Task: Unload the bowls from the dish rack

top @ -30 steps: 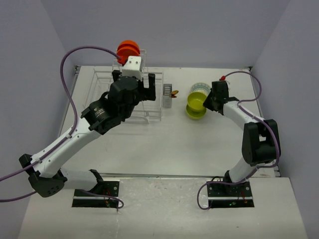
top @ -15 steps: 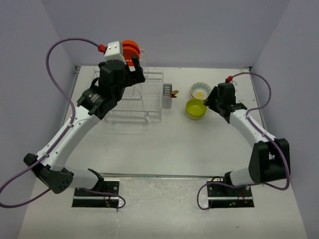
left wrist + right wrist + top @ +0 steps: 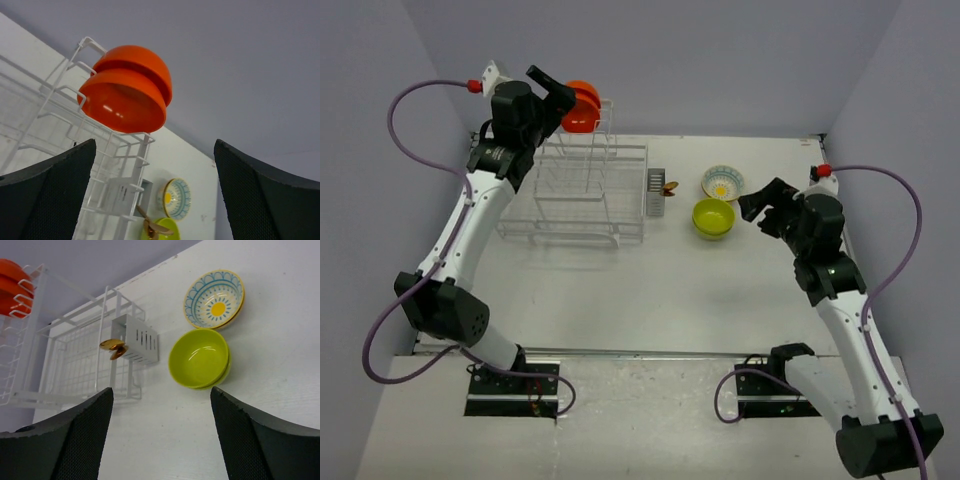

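Left gripper (image 3: 552,90) is raised at the far-left back corner, jaws spread wide with nothing between them, facing two nested orange bowls (image 3: 125,95) that sit on edge in the top of the upright tier of the dish rack (image 3: 585,195). Right gripper (image 3: 765,207) hangs with jaws spread and empty, just right of the lime-green bowls (image 3: 713,218). These rest stacked and upright on the table (image 3: 620,290) near the cutlery basket (image 3: 655,192), with the flower-patterned bowls (image 3: 722,182) just behind them
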Tool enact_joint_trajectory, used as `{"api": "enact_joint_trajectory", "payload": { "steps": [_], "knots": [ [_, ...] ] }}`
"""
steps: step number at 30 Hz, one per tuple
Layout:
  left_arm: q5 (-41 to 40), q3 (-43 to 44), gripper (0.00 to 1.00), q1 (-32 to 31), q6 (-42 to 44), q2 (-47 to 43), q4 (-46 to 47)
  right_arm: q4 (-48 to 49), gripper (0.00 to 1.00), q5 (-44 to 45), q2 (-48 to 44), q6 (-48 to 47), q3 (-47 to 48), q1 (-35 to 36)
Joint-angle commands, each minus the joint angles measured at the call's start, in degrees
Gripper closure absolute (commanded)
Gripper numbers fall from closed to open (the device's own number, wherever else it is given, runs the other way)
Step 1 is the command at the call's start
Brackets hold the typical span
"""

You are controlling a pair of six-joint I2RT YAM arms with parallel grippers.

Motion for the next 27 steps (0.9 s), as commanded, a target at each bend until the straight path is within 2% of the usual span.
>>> {"api": "enact_joint_trajectory", "payload": {
  "steps": [1,6,14,15,16,19,22,24,25,27],
  "knots": [
    [3.83,-2.36,0.00,0.46,-16.40,1.66,8.72,-1.07,0.21,-5.85,-4.95,-0.84,-1.89,-0.16],
    [1.12,-5.45,0.00,0.20,-24.22,5.62,14.02,0.33,0.21,-4.98,-7.26,-1.71,-4.97,-0.16],
    [-2.76,-5.10,0.20,0.11,-27.40,11.68,20.09,0.33,0.21,-6.12,-6.99,-2.50,-5.67,-0.16],
    [-2.67,-5.01,0.24,0.11,-27.23,12.04,23.66,0.68,0.21,-6.03,-7.25,-2.59,-5.93,-0.16],
    [-2.67,-4.66,0.33,0.11,-27.05,13.08,24.39,1.12,0.21,-6.03,-7.43,-2.59,-6.29,-0.16],
    [-2.76,-3.00,0.46,0.11,-27.31,14.84,24.40,2.00,0.21,-6.47,-7.35,-2.50,-7.25,-0.16],
    [-3.11,-2.90,0.55,0.11,-28.45,15.73,23.96,2.00,0.21,-7.26,-6.82,-2.59,-7.17,-0.16],
    [-3.81,-3.52,0.55,0.11,-29.16,15.73,24.05,2.18,0.21,-7.52,-6.99,-2.50,-7.17,-0.16],
    [-3.90,-3.69,0.66,0.02,-29.25,15.82,24.13,2.18,0.21,-7.52,-7.25,-2.59,-7.25,-0.16],
    [-4.61,-3.96,0.74,0.11,-29.77,15.73,23.70,2.27,0.22,-7.44,-7.61,-2.59,-7.34,-0.16]
  ]
}}
